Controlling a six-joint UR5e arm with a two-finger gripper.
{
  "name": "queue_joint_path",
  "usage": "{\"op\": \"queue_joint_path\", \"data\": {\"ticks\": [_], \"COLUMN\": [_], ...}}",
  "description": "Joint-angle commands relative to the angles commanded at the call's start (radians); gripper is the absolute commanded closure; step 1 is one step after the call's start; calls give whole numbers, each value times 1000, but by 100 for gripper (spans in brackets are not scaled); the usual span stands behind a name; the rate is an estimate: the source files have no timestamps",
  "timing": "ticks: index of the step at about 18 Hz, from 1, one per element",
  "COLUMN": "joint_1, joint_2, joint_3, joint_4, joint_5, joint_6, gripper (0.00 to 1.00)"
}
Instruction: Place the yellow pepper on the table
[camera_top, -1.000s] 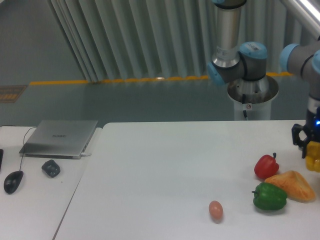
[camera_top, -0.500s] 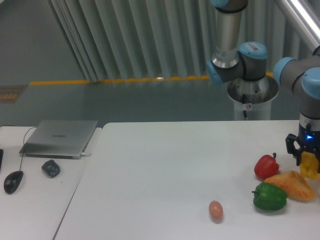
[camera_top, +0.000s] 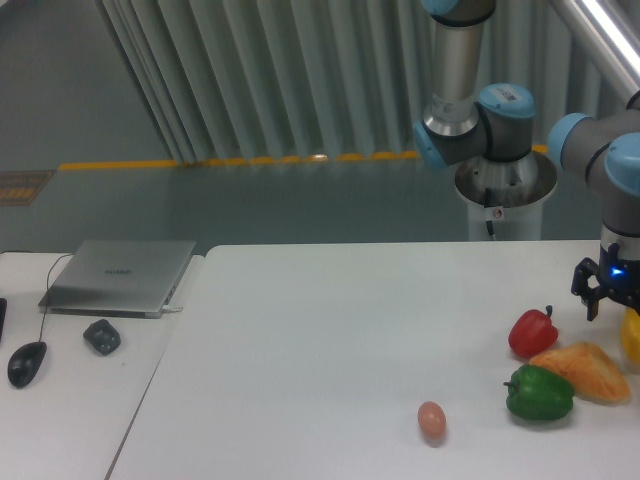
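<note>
The yellow pepper (camera_top: 632, 336) rests on the white table (camera_top: 330, 330) at the far right edge of the view, partly cut off by the frame. My gripper (camera_top: 607, 310) hovers just above and to the left of it, with a blue light on its body. The jaws look open and hold nothing; one dark finger (camera_top: 590, 304) shows on the left, apart from the pepper.
A red pepper (camera_top: 532, 333), an orange-tan bread-like wedge (camera_top: 585, 371) and a green pepper (camera_top: 539, 393) lie close together just left of the gripper. An egg (camera_top: 431, 419) lies nearer the front. A side desk at left holds a laptop (camera_top: 120, 276) and a mouse (camera_top: 27, 363).
The pepper has left the fingers and now lies lower and further right, at the frame edge. The gripper stayed nearly where it was, slightly lower.
</note>
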Motion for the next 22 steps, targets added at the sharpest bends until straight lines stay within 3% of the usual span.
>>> {"op": "queue_joint_path", "data": {"ticks": [7,11,16,22], "joint_1": [3,5,11,15], "joint_2": [6,-14,-72,-87], "joint_3": [66,106,224,216], "joint_4": [-9,-53,-213,-219], "joint_5": [-20,-20,-20,-17], "joint_6": [411,578,696,706], "gripper": [0,0,0,0]}}
